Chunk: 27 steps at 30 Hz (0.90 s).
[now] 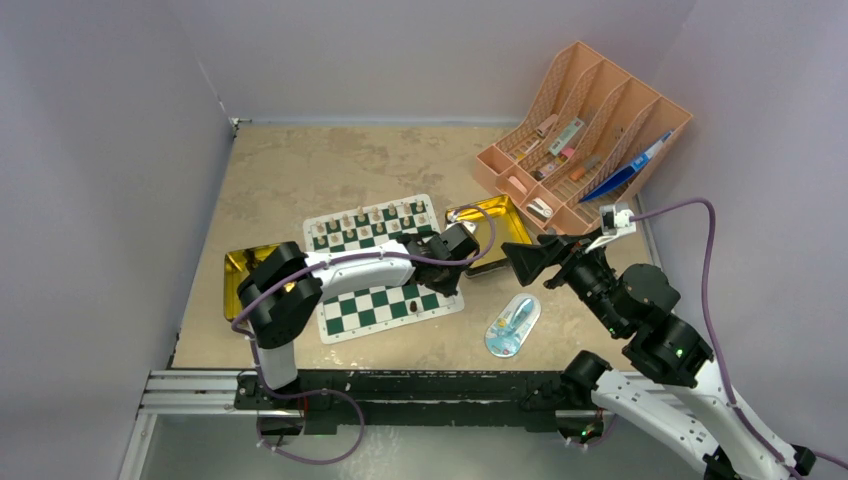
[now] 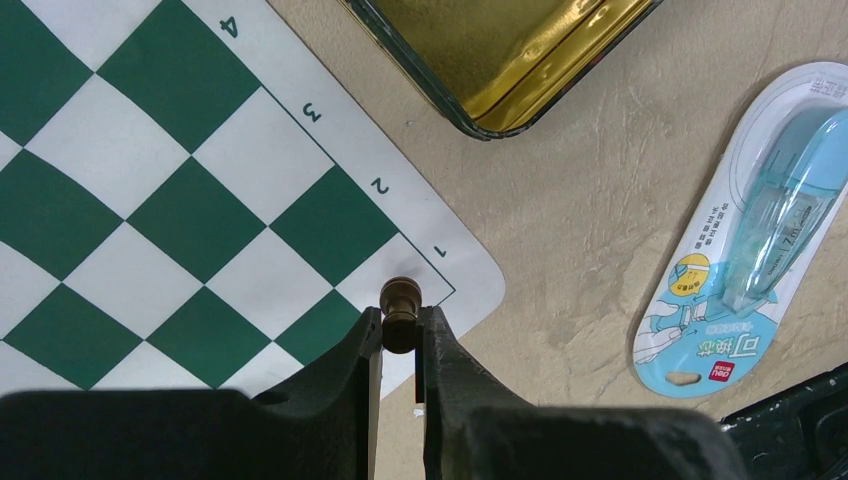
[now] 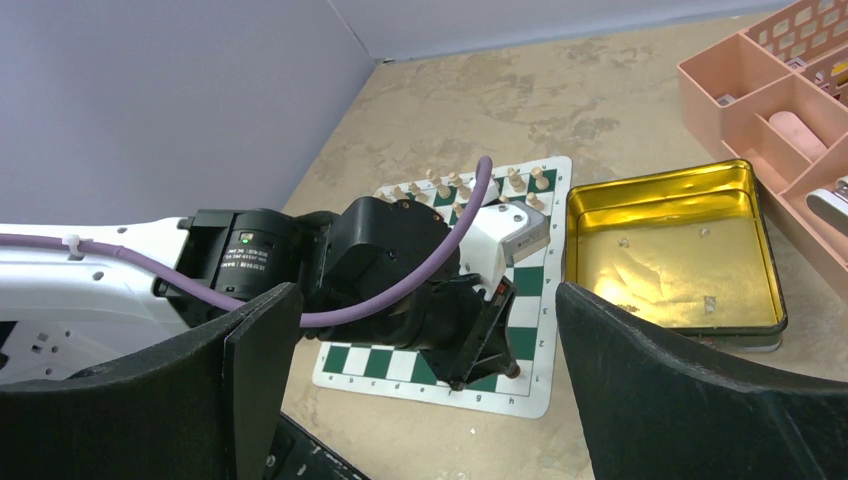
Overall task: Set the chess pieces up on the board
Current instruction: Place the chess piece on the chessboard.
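Pinching dark chess piece (image 2: 402, 293) by its slim body in left pincer (image 2: 401, 320): light, rigid, topple-prone; with right pincer (image 3: 428, 310) agape, empty

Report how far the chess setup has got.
Done: light pieces stand in rows along the far edge of the board. In hand: the left jaws are closed on a dark brown piece at the corner square by the printed 1. Left: the near half looks largely bare, so most of the dark side is not yet placed. The right jaws stand open and empty.
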Each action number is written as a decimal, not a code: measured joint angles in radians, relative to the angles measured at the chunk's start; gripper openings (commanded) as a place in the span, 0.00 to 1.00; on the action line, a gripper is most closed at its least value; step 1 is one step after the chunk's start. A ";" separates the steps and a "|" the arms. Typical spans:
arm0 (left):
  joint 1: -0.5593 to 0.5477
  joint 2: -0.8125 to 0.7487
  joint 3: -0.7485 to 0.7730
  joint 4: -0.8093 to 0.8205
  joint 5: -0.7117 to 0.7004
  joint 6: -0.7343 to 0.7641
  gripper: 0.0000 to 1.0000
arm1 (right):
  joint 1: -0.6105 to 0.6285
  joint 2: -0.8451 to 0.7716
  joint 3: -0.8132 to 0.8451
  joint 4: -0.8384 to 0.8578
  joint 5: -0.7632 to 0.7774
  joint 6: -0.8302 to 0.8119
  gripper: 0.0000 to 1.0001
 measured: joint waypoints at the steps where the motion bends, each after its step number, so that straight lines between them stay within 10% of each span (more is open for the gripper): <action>1: 0.000 0.000 0.000 0.000 -0.002 0.000 0.00 | 0.000 0.000 0.000 0.000 0.000 0.000 0.98; 13: -0.007 0.021 0.000 0.000 -0.009 0.000 0.01 | 0.000 0.000 0.000 0.000 0.000 0.000 0.98; 27: -0.021 0.027 -0.001 0.000 -0.013 0.000 0.24 | 0.000 0.000 0.000 0.000 0.000 0.000 0.99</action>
